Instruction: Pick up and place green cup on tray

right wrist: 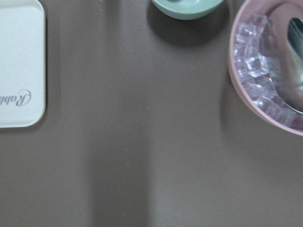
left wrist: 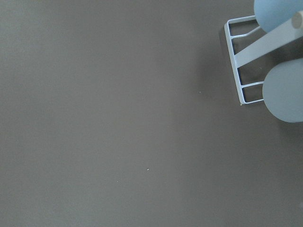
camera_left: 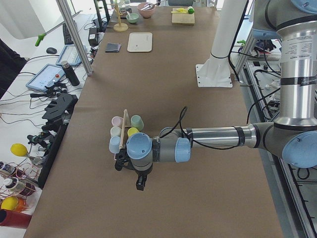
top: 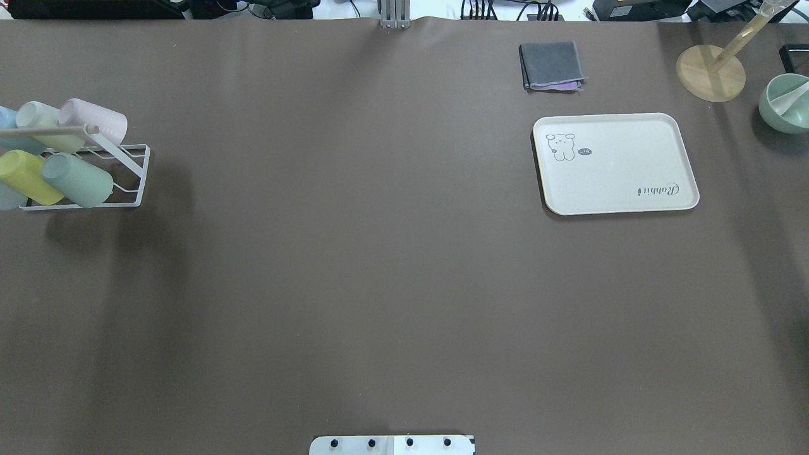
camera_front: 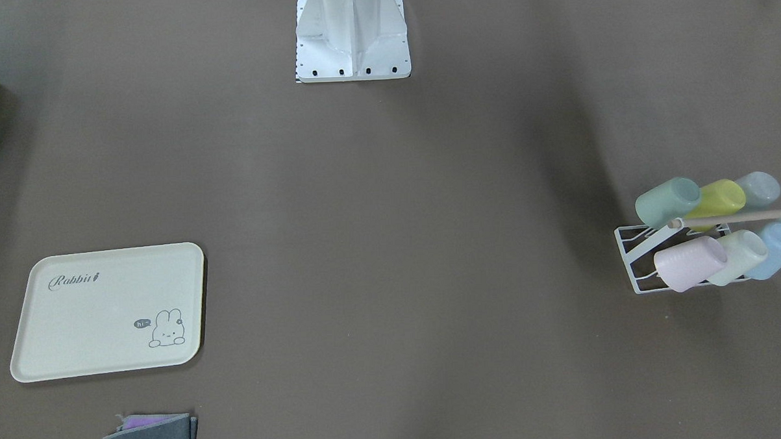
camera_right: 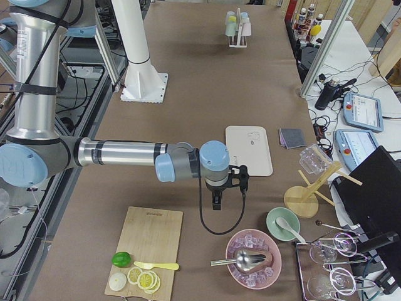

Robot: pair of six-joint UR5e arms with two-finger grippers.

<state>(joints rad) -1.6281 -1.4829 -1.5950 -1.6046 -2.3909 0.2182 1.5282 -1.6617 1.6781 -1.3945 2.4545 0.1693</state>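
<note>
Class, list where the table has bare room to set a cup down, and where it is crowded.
The tray is empty all over. The wide brown stretch between the cup rack and the tray is bare. Crowded: the rack itself, where the green cup lies packed among five others.

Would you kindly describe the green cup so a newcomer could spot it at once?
At the end of the table on the robot's left, a white wire rack holds six pastel cups in two rows. The green cup ends the row nearer the robot, toward the table's middle. It is mint-teal, unlike the yellow-green cup beside it and the pale cream-green cup in the far row.
</note>
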